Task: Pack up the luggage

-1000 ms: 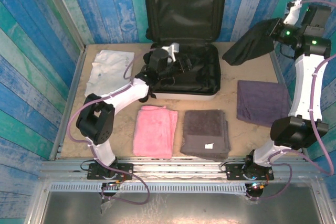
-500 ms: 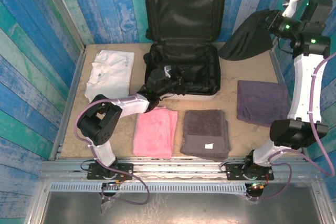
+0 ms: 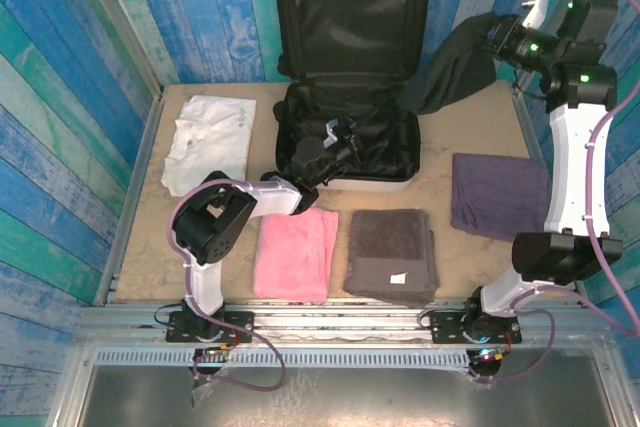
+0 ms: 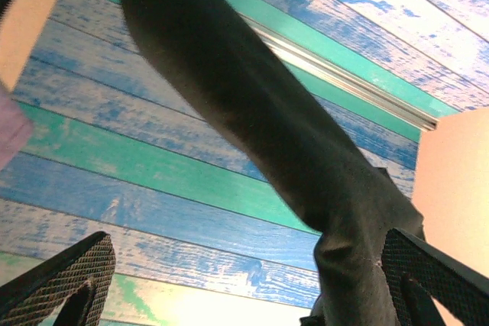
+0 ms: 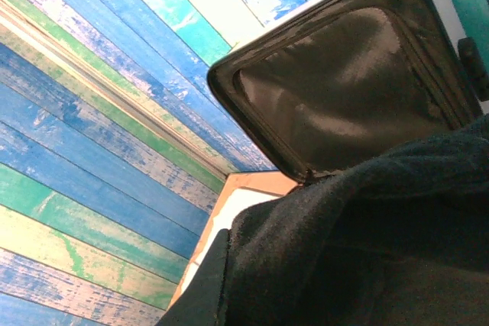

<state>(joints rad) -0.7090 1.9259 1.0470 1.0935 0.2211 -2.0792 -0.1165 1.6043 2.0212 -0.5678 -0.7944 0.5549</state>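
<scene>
Now | luggage (image 3: 352, 22) open, black-lined, white shell | left fingers (image 3: 345, 135) spread | right fingers (image 3: 497, 39) clamp garment (image 3: 455, 72)

From above, we cannot make out the fingertips of the right gripper (image 3: 497, 41), buried in the black cloth (image 3: 452, 72). At the right wrist, that cloth hides the lower part of the suitcase (image 5: 336, 89) and runs off the frame. The left gripper (image 3: 338, 139) blurs into the suitcase's dark inside.
</scene>
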